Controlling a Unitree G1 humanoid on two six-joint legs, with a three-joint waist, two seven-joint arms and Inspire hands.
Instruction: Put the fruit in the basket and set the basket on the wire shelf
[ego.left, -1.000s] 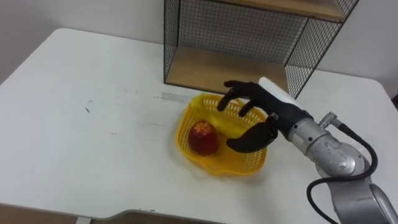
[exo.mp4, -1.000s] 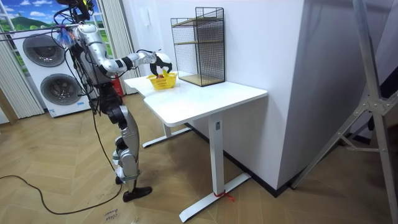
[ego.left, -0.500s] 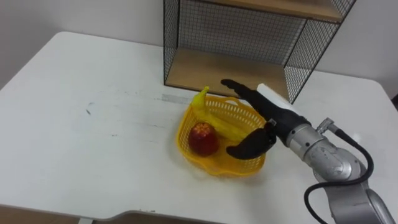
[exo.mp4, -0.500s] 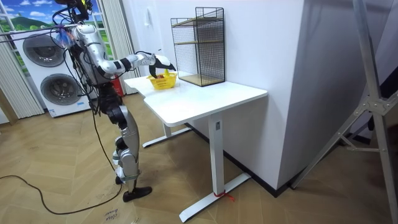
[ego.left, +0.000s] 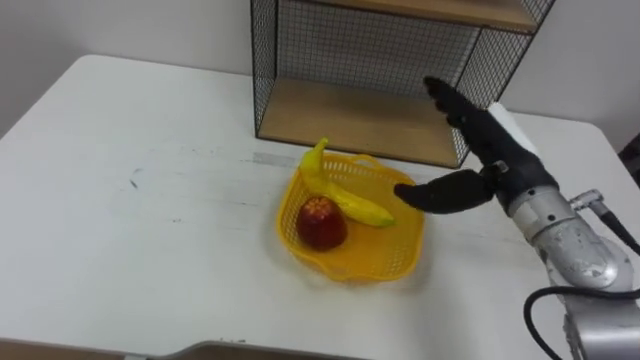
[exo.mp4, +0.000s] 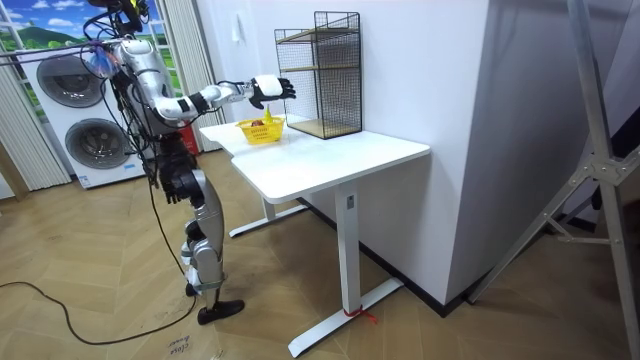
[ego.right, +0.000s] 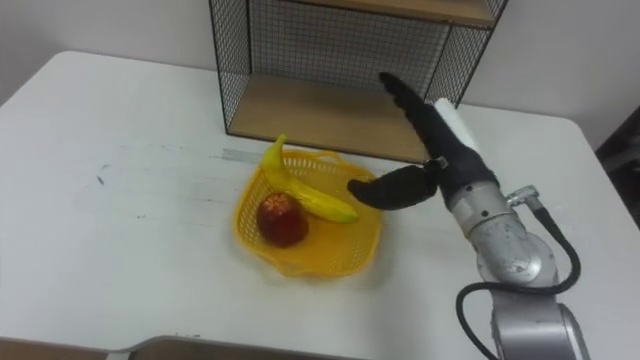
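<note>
A yellow plastic basket (ego.left: 383, 253) (ego.right: 340, 255) (exo.mp4: 262, 132) stands on the white table (ego.left: 140, 230) just in front of the wire shelf (ego.left: 380, 60) (ego.right: 340, 50) (exo.mp4: 322, 70). Inside it lie a red apple (ego.left: 320, 222) (ego.right: 281, 219) and a yellow banana (ego.left: 345, 195) (ego.right: 305, 192). My right hand (ego.left: 487, 155) (ego.right: 430, 150) (exo.mp4: 268, 89) hovers above the basket's right rim, open, fingers straight and thumb spread, holding nothing. It is raised clear of the basket, at the shelf's front right corner.
The shelf's wooden bottom board (ego.left: 350, 120) lies bare behind the basket, and a second board sits above it. The table's front edge (ego.left: 200, 345) runs close below the basket. In the room view I stand at the table's end, washing machines (exo.mp4: 75, 120) behind me.
My right hand let go of the banana, opened and rose up and to the right, out of the basket. The banana now lies in the basket beside the apple.
</note>
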